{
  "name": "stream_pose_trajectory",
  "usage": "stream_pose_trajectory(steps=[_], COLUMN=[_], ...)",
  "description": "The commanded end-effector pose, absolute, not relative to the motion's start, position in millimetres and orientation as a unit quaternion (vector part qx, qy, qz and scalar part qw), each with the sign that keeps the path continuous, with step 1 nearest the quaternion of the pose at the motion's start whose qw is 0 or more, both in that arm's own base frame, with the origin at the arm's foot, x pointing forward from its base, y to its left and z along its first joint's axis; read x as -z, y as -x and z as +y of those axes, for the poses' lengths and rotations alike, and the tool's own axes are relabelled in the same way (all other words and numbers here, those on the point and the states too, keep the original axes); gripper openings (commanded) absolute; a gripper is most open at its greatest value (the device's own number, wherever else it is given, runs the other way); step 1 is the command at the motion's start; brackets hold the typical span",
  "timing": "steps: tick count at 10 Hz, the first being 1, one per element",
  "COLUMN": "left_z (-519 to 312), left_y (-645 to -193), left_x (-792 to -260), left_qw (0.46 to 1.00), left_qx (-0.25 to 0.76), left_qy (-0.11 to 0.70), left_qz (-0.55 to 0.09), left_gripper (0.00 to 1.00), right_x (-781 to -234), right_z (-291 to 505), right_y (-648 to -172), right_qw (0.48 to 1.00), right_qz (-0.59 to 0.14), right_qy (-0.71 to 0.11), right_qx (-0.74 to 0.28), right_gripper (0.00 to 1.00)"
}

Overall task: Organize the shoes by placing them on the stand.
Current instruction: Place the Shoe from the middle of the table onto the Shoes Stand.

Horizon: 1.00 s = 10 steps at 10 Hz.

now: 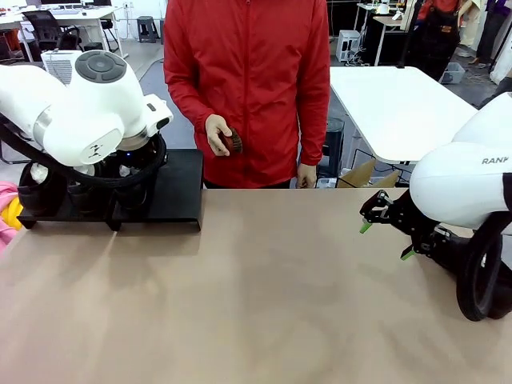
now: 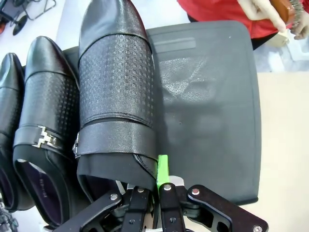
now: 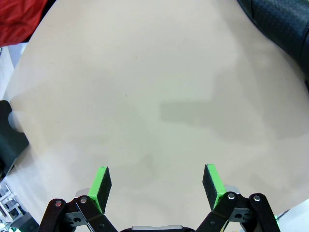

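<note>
Sprawling tan tabletop (image 1: 264, 304); perhaps workshop (image 1: 360, 32) beyond.

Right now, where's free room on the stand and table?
Free: the stand's right part, between the gripped shoe and its right edge; also the table in front. Crowded: stand's left, three shoes side by side, left gripper shut on the gripped shoe.
</note>
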<state>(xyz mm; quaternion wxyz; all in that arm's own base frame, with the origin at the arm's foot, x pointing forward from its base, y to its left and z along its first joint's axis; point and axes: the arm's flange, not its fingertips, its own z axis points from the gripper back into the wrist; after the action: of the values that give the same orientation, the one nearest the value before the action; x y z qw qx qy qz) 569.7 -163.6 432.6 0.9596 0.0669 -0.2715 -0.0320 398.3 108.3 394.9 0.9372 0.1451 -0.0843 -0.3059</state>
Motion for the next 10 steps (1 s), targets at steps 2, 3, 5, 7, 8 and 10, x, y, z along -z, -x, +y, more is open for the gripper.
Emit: stream_pose_trajectory(steps=[2, 3, 5, 7, 8, 10], left_z=[-168, -170, -170, -169, -168, -172], left_y=[-573, -572, -570, -566, -564, -551], left_x=[-428, -428, -429, -431, -432, -442], left_qw=[0.958, 0.959, 0.958, 0.955, 0.954, 0.950], left_qx=[0.025, 0.023, 0.019, 0.023, 0.018, 0.017], left_qy=[-0.094, -0.096, -0.095, -0.094, -0.092, -0.076], left_qz=[-0.269, -0.267, -0.271, -0.279, -0.283, -0.302], left_gripper=[0.00, 0.00, 0.38, 0.57, 0.57, 0.57], right_x=[-395, -395, -395, -395, -395, -395], right_z=[110, 110, 110, 110, 110, 110], right_y=[-398, -398, -398, -398, -398, -398], right_qw=[0.938, 0.938, 0.938, 0.938, 0.938, 0.938], right_qz=[-0.085, -0.085, -0.085, -0.085, -0.085, -0.085], right_qy=[-0.145, -0.145, -0.145, -0.145, -0.145, -0.145], right_qx=[0.304, 0.304, 0.304, 0.304, 0.304, 0.304], right_gripper=[1.00, 1.00, 1.00, 1.00, 1.00, 1.00])
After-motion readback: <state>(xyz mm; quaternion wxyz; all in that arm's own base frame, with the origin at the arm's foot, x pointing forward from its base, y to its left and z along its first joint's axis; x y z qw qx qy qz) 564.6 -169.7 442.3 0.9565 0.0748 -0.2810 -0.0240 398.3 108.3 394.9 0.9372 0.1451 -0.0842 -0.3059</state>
